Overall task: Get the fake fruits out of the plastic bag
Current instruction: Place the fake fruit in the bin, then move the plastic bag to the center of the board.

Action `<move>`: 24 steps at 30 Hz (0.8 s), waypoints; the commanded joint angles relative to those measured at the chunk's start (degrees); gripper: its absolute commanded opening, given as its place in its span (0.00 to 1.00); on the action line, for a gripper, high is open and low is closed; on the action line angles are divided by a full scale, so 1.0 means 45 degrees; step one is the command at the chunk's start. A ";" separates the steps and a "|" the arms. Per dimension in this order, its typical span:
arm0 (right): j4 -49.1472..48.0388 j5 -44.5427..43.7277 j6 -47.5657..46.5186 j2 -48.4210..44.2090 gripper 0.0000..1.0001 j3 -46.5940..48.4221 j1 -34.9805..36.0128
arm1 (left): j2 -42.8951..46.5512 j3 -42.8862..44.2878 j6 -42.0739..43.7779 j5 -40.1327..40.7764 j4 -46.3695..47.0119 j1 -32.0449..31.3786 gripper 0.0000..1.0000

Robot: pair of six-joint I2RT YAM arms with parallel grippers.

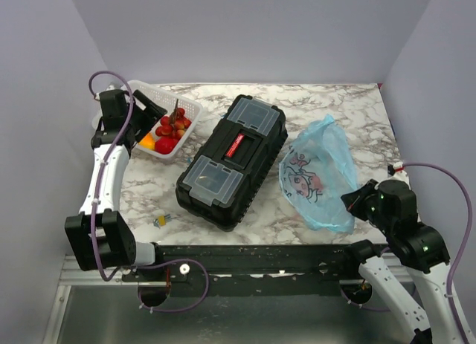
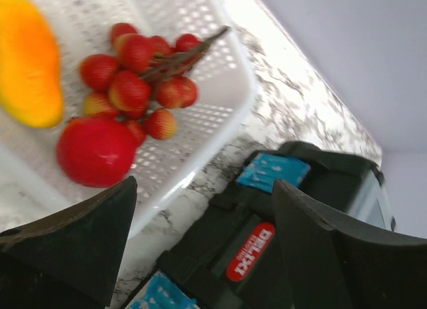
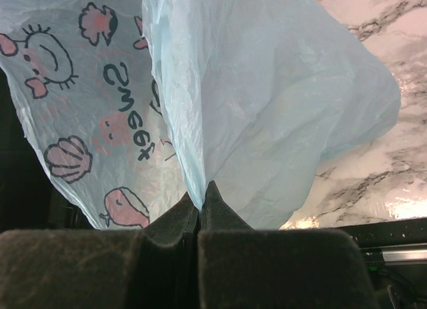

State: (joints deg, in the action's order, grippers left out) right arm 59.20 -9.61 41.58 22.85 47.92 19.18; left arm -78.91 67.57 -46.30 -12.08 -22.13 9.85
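**All 3 fake fruits are lying in the basket; the task is looking nearly finished.**

On the desk (image 1: 312, 106), the plastic bag (image 1: 320, 173) is sagging limp to the right of the black toolbox (image 1: 232, 160), and no fruit is showing through it. The orange-yellow mango (image 2: 30, 69), the red round fruit (image 2: 97, 151) and the grapes (image 2: 143, 75) are sitting in the white basket (image 1: 190, 110) at the far left. The left gripper (image 2: 201, 185) is hovering over the basket's edge, its jaws spread wide around nothing. The right gripper (image 3: 200, 203) is raised well above the desk at the bag's right side, its jaws pinching a fold of the plastic.
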 commanded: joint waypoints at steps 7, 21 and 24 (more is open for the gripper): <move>-0.0235 -0.0986 0.1270 0.1805 0.01 0.0389 0.0009 | 0.3342 0.0008 0.4432 -0.0668 0.1918 -0.4047 0.80; -0.2598 -0.7392 -0.0114 0.7133 0.05 0.2959 0.0011 | 0.5383 -0.0742 0.7747 0.1694 0.2434 -0.8021 0.80; -0.2778 -0.8633 -0.0865 0.7884 0.08 0.3346 -0.0004 | 0.6183 -0.1392 0.8453 0.2440 0.3142 -0.8711 0.80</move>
State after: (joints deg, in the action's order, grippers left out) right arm 50.26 -35.94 43.53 55.55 59.99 19.18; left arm -56.23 64.38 -14.74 -7.55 -12.43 -25.65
